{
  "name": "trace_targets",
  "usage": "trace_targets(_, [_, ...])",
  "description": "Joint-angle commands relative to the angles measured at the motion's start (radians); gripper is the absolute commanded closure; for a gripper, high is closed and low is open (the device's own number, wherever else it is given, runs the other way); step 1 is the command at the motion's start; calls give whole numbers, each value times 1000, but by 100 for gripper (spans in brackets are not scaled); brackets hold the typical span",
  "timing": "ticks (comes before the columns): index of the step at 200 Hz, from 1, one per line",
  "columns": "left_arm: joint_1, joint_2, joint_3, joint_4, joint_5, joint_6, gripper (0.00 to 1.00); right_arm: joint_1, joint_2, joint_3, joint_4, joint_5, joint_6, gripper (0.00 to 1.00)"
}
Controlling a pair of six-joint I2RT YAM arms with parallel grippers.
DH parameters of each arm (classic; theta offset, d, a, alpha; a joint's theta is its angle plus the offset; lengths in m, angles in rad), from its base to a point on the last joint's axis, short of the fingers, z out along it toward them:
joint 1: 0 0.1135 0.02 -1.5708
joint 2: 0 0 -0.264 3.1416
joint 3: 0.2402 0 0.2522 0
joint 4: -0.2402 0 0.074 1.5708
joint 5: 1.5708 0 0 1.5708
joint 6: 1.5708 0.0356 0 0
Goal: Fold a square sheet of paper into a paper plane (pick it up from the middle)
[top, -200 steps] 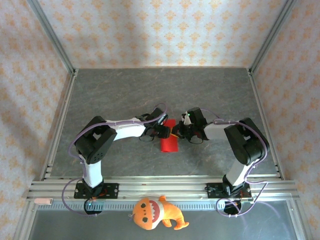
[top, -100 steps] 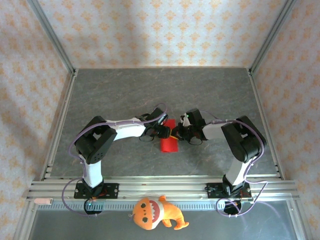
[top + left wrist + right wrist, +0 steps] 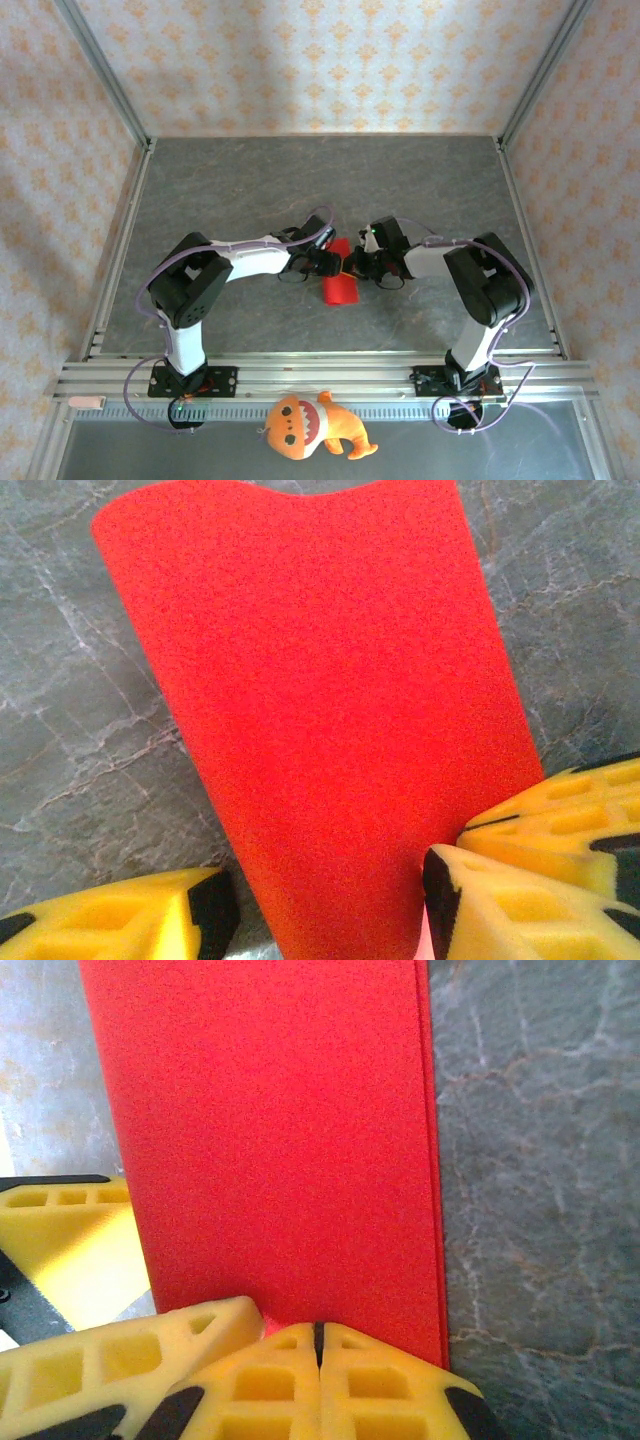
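One red square sheet of paper (image 3: 340, 288), folded into a layered strip, sits at the centre of the top view on the grey table (image 3: 250, 190). The right gripper (image 3: 353, 266) has its fingers (image 3: 380, 1370) pressed together on the strip's edge. The left gripper (image 3: 329, 262) has its fingers (image 3: 110, 920) apart with the bowed paper spanning the gap; whether they squeeze it I cannot tell.

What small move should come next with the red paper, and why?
Probably the left gripper should press down and flatten the fold. The paper lies doubled over, with its two edges lined up in the right wrist view, but it bulges uncreased in the left wrist view. The right gripper seems shut on the near end, so it could hold the paper meanwhile.
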Motion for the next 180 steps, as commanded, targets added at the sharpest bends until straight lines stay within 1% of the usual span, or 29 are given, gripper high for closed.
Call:
trace_targets(1, [16, 23, -47, 97, 16, -12, 42, -15, 14, -13, -205, 145, -77, 100])
trace_targets(9, [17, -12, -49, 103, 20, -12, 42, -26, 9, -15, -220, 142, -89, 100])
trace_targets(12, [17, -23, -51, 105, 21, -38, 42, -30, 7, -16, -224, 139, -95, 100])
trace_targets(24, [21, -63, -58, 130, 58, -61, 43, -47, 2, -18, -242, 128, -118, 100])
trace_targets(34, [22, -91, -70, 162, 96, -81, 47, -58, 0, -18, -262, 125, -140, 100])
trace_targets(52, [23, -120, -93, 231, 162, -134, 64, -76, -6, -24, -281, 118, -162, 100])
trace_targets(69, [23, -119, -118, 334, 260, -196, 80, -85, -12, -34, -278, 118, -160, 100])
trace_targets(83, [22, -110, -125, 373, 291, -229, 92, -86, -14, -39, -272, 113, -155, 100])
trace_targets(95, [22, -106, -137, 397, 298, -251, 99, -86, -17, -44, -262, 115, -147, 100])
trace_targets(123, [22, -94, -151, 431, 310, -271, 100, -87, -14, -47, -249, 114, -136, 100])
trace_targets(163, [23, -27, -141, 482, 414, -292, 100, -88, -14, -48, -242, 115, -130, 100])
trace_targets(180, [23, -7, -137, 476, 419, -290, 100, -88, -12, -48, -241, 114, -128, 100])
